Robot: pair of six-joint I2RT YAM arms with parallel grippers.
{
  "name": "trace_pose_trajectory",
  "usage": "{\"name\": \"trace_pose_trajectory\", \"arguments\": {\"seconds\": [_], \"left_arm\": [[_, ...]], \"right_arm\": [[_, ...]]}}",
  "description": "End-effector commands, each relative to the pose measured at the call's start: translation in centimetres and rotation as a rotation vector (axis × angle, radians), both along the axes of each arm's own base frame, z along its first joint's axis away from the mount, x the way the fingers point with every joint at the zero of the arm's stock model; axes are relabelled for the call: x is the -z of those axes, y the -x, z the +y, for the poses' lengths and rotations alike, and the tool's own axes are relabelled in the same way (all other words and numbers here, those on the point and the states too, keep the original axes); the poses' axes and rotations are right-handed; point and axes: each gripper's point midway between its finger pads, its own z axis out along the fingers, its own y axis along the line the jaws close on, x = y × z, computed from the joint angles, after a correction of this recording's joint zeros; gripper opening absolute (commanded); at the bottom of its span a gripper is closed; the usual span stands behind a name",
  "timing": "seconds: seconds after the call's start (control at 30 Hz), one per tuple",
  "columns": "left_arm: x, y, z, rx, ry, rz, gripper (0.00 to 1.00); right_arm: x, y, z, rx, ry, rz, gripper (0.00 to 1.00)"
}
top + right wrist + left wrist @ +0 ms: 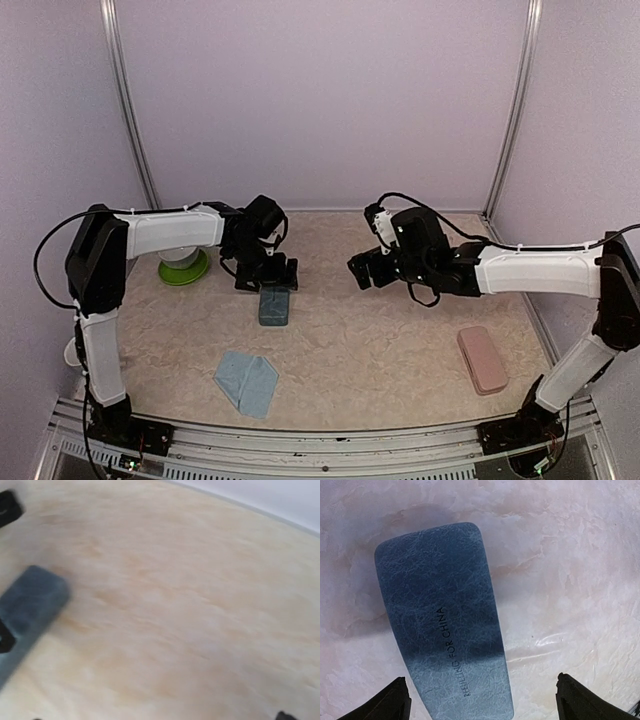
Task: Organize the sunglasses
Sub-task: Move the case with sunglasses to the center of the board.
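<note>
0 pairs of sunglasses are visible in any of the 3 views. Whether they sit inside the cases cannot be told, since both cases appear shut.

The blue-grey case lies flat on the surface, left of centre in the overhead view. Its lid is closed and the printed lettering faces up. The left end effector hovers directly over the far end of this case with its jaws spread wide. In the wrist view 1 dark fingertip shows at each lower corner, on either side of the case, and neither touches it.

The right end effector is right of centre and points toward the same case. It holds nothing. Its wrist view is blurred, with only a finger tip at the lower edge, which suggests parted jaws.

The pink case rests well apart at lower right, the light-blue cloth at lower left, and a green dish at far left.

Step in hand, as a judgement: a grip on the blue-grey case. The next move calls for closing the left jaws on the case. The pink case and the cloth would then need attention.
</note>
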Motion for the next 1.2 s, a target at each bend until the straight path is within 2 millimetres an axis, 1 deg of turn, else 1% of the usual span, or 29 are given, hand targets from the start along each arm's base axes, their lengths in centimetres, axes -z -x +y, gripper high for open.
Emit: {"name": "trace_pose_trajectory", "arguments": {"seconds": [0.0,0.17,0.23,0.33,0.43,0.53,0.63,0.7,0.73,0.8,1.0,1.17], "left_arm": [[2.0,-0.4,-0.3,-0.055,-0.071,0.005,0.99],[3.6,-0.4,0.0,-0.104,-0.119,0.024,0.94],[3.9,-0.4,-0.1,-0.112,-0.118,0.024,0.89],[4.0,-0.6,-0.3,-0.122,-0.113,0.016,0.77],[4.4,-0.5,-0.6,-0.124,-0.103,0.026,0.73],[4.7,-0.5,-0.5,-0.128,-0.117,0.025,0.64],[4.6,-0.6,0.0,-0.123,-0.135,0.011,0.64],[4.3,-0.6,0.6,-0.117,-0.133,0.003,0.63],[4.1,-0.6,1.1,-0.114,-0.126,0.001,0.63],[3.7,-0.7,2.7,-0.121,-0.125,-0.008,0.63],[3.0,0.3,8.3,-0.132,-0.134,-0.017,0.64],[3.6,1.6,13.1,-0.138,-0.216,-0.001,0.64]], "right_arm": [[-0.1,0.5,-4.7,0.104,0.052,0.018,1.0],[-0.6,1.1,-8.9,0.185,0.067,0.051,1.0],[-0.6,1.5,-10.2,0.209,0.07,0.072,1.0],[-1.1,2.2,-11.8,0.236,0.071,0.08,1.0],[-1.6,2.7,-13.4,0.284,0.084,0.07,1.0],[-2.4,3.1,-15.0,0.352,0.071,0.068,1.0],[-2.7,3.6,-16.4,0.415,0.035,0.101,1.0],[-2.2,4.3,-17.8,0.504,-0.01,0.178,1.0],[-1.7,4.7,-18.1,0.517,-0.014,0.218,1.0],[-1.0,5.1,-18.1,0.497,-0.027,0.294,1.0],[1.9,6.8,-18.2,0.478,-0.013,0.505,1.0],[4.1,8.1,-17.9,0.472,-0.014,0.648,1.0]]}}
